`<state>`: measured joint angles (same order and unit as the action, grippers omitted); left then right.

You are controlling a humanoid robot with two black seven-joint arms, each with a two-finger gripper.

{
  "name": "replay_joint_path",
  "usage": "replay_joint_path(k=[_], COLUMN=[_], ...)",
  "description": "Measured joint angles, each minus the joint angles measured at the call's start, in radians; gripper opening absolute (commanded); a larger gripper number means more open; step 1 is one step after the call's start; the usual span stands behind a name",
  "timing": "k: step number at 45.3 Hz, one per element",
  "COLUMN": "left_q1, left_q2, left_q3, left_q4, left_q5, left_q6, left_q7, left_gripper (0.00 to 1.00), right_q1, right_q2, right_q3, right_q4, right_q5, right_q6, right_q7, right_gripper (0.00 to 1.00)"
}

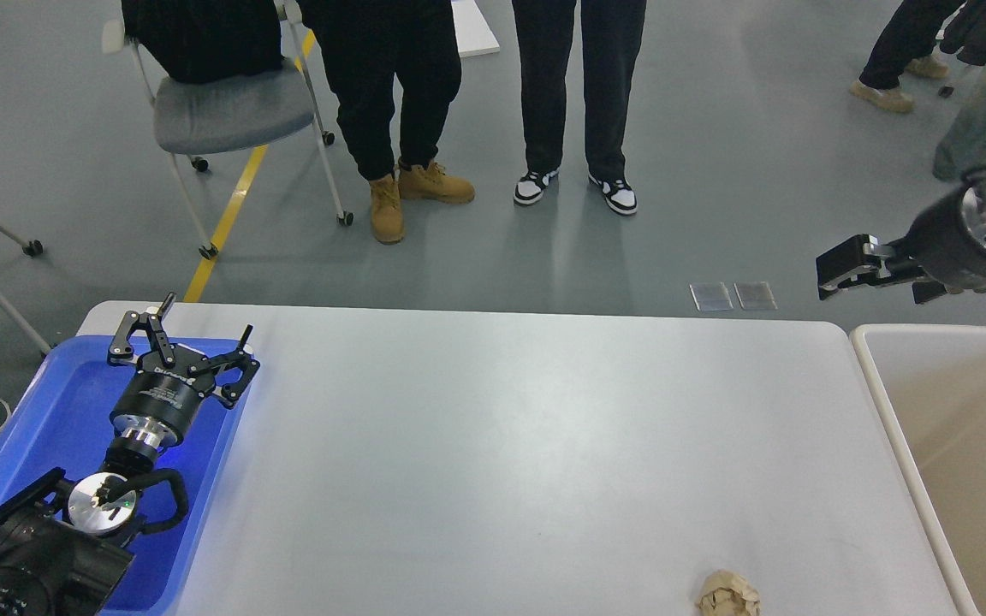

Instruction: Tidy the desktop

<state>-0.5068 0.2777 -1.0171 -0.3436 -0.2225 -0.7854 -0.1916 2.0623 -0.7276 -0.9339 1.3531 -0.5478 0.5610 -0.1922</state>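
Crumpled paper on smooth white-grey desktop, left gripper spread wide, right gripper possibly closed, unclear

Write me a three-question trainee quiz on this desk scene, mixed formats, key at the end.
1. True or false: the left gripper hangs over the blue tray with its fingers spread.
2. Multiple choice: the crumpled brown paper ball lies on the desktop at its A) far left corner B) centre C) near edge, toward the beige bin.
3. Fill in: the right gripper is held beyond the desktop's far ____ corner.

Key: 1 true; 2 C; 3 right.
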Motion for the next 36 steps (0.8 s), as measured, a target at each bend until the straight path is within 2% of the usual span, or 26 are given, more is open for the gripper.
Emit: replay_joint_path(k=[10, 19, 36], left_q1=[0.0, 0.001, 0.001], left_q2=[0.0, 0.0, 0.0], left_q3=[0.0, 0.0, 0.0], left_q4=[0.0, 0.0, 0.0], left_q5=[0.0, 0.0, 0.0], left_q6=[0.0, 0.0, 0.0], left_q7=[0.0, 0.0, 0.0], left_gripper=[1.0, 1.0, 1.0], right_q1=[0.144, 0.224, 0.279], right_q2=[0.079, 0.181, 0.323], right_q3=[-0.169, -0.294, -0.328], right_q4=[0.164, 0.254, 0.273], right_q5=[0.003, 0.079, 0.233], right_q6=[0.026, 0.04, 0.062], right_q7=[0.055, 0.126, 0.161], right_gripper=[1.0, 1.0, 1.0])
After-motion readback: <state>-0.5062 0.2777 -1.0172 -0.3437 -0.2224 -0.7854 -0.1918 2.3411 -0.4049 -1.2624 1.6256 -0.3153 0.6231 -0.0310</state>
